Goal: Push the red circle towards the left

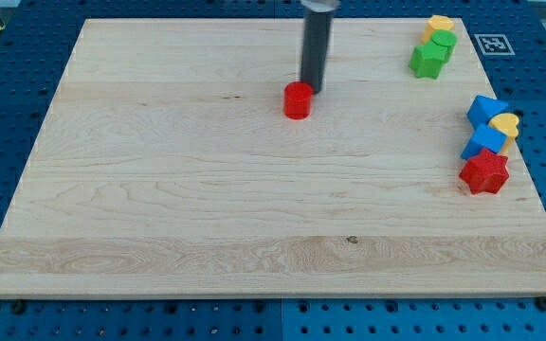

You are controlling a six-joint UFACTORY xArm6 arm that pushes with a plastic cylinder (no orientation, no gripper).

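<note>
My tip (311, 91) sat just at the upper right edge of the red circle (298, 100), touching or nearly so; there was no hand to open or close, only the straight dark rod coming down from the view's top. The red circle stood on the table (159, 189), a little above centre. Well off at the view's top right clustered a yellow block (439, 24), a green circle (444, 41) and a green block (427, 61). Down the right edge huddled a blue block (486, 110), a yellow heart (506, 124), another blue block (482, 142) and a red star (484, 172).
</note>
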